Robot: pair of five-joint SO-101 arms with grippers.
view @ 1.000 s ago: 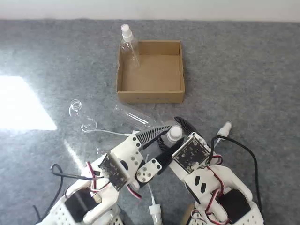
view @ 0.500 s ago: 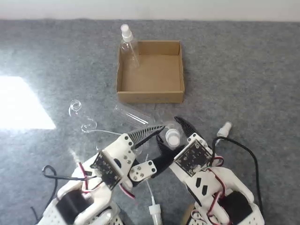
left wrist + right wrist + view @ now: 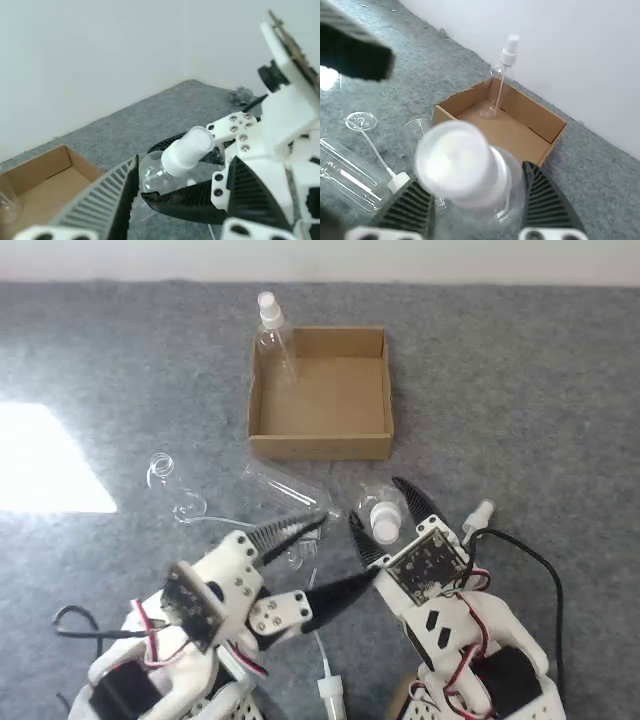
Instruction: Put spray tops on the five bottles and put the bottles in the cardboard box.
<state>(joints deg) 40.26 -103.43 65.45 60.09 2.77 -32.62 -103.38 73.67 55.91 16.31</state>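
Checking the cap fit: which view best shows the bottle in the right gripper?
Left wrist view: the bottle and its white top appear side-on. Right wrist view sees the top end-on; high view looks down on it.

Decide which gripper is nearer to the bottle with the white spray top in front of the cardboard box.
Right. The right gripper is shut on the bottle, fingers on either side of it. The left gripper is open beside it, not touching it.

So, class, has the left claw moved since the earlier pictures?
Yes. In the high view the left claw has drawn back from the cardboard box, toward the lower left.
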